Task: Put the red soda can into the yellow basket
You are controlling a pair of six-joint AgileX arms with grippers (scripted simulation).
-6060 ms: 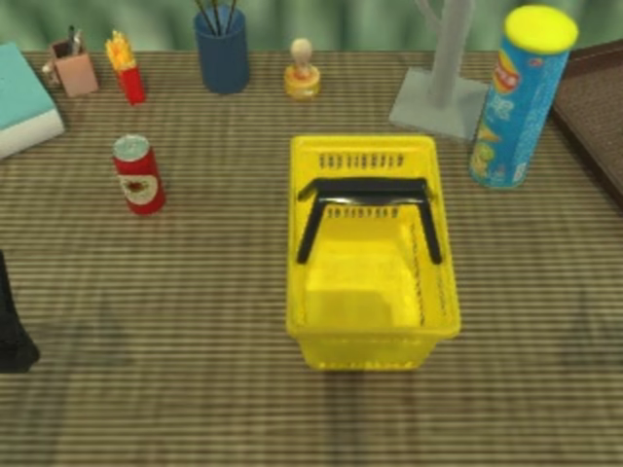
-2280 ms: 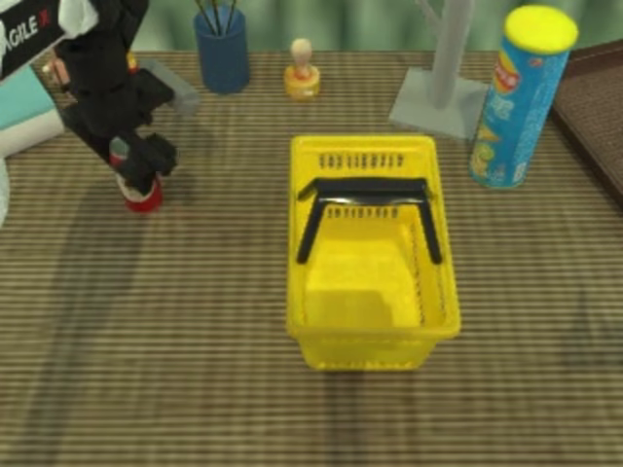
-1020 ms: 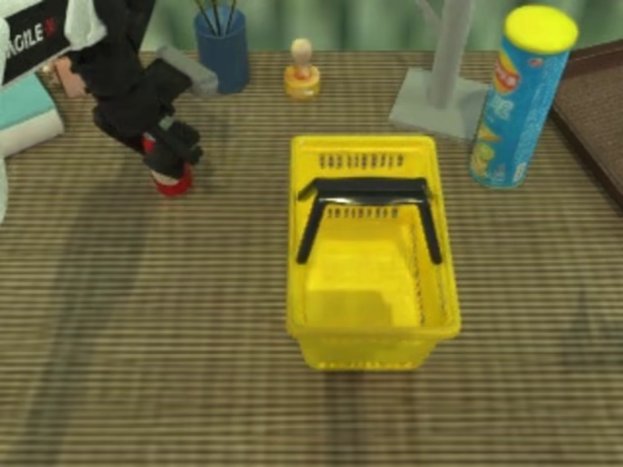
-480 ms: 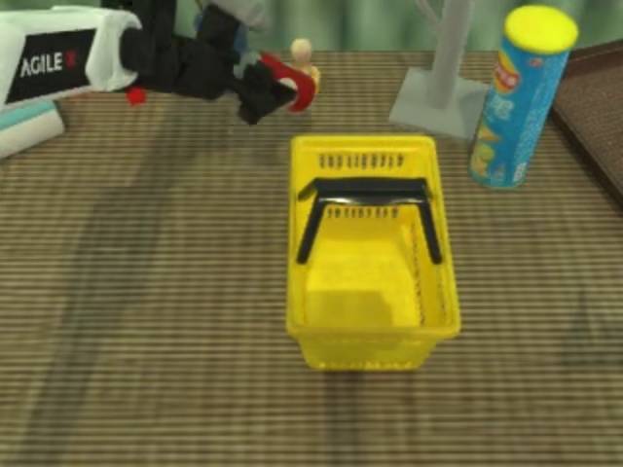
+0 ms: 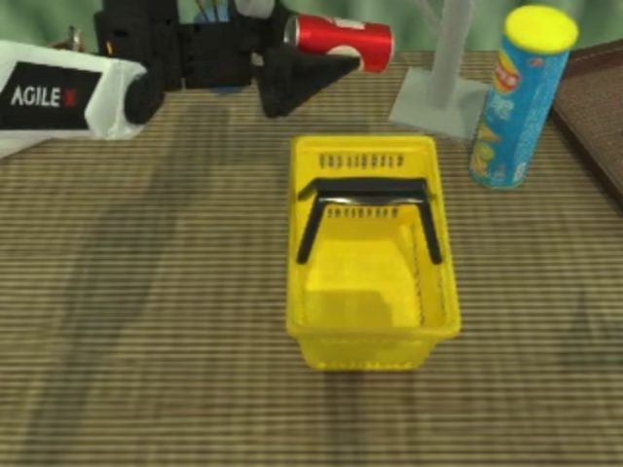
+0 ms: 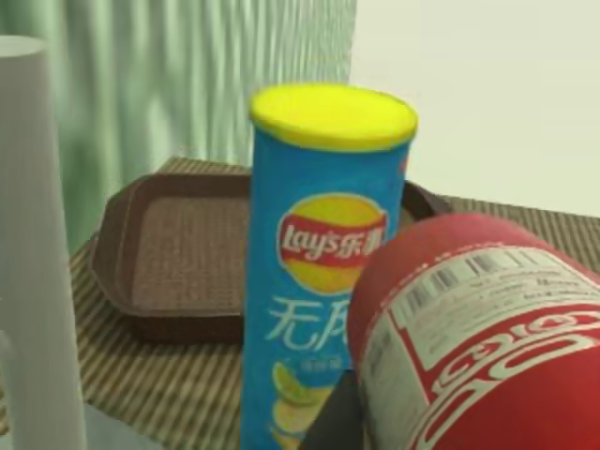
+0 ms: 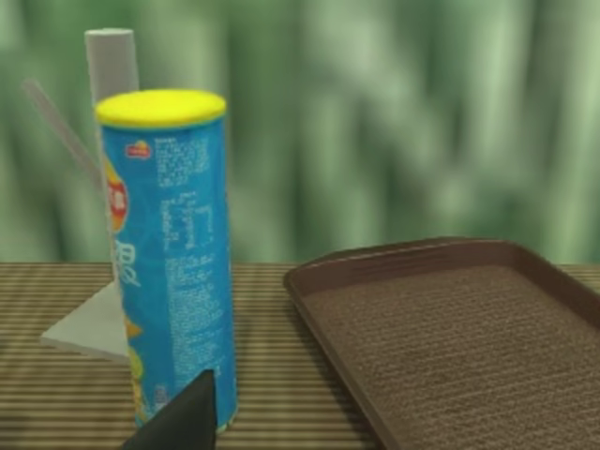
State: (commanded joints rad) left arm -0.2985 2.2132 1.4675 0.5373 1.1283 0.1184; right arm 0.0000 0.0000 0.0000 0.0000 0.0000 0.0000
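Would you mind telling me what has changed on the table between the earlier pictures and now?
The left gripper came in from the left, took hold of the red soda can where it stood at the table's left, lifted it and carried it rightward; it now holds the can on its side in the air behind the yellow basket. The basket and the blue chips tube stayed put.

One red soda can (image 5: 343,41), one yellow basket (image 5: 372,336), one chips tube (image 5: 519,97), one brown tray (image 7: 450,328).
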